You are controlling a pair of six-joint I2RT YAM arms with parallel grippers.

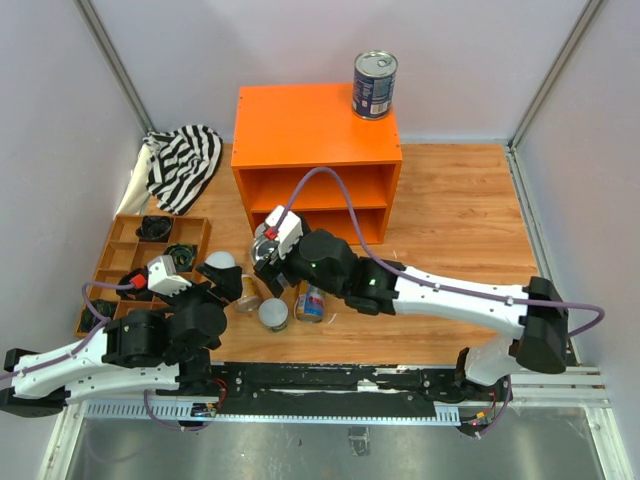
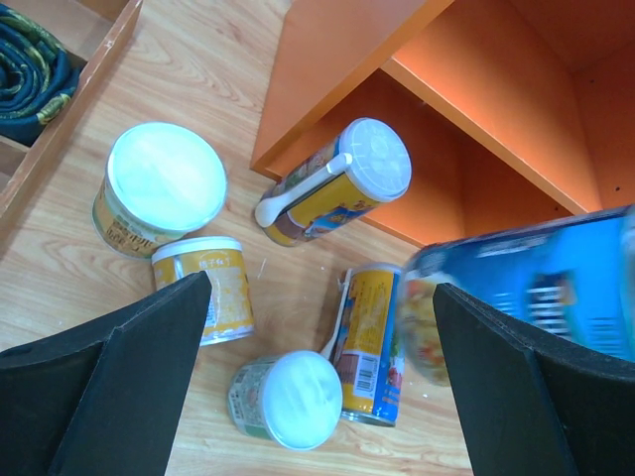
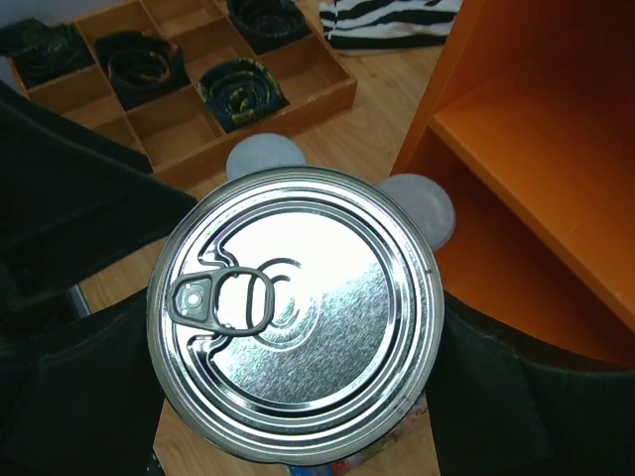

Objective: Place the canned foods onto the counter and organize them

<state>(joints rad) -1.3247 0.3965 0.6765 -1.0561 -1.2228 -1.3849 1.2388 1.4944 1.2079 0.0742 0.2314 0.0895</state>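
Observation:
My right gripper (image 1: 268, 256) is shut on a wide blue-labelled can; its silver pull-tab top (image 3: 293, 312) fills the right wrist view, and it shows blurred in the left wrist view (image 2: 526, 288). It hangs above the table in front of the orange counter (image 1: 315, 130). A second blue can (image 1: 374, 85) stands on the counter's top at the right rear. My left gripper (image 2: 322, 290) is open over several cans on the wood: a white-lidded small can (image 2: 288, 397), a tall slim can lying down (image 2: 369, 342), two yellowish cans (image 2: 203, 288) (image 2: 159, 188), and a tall lidded can (image 2: 332, 188) by the counter.
A low brown compartmented tray (image 1: 128, 232) with dark rolled items sits at the left, beside my left arm. A black-and-white striped cloth (image 1: 185, 163) lies behind it. The counter's inner shelf (image 3: 536, 149) is open toward the arms. Walls close in on three sides.

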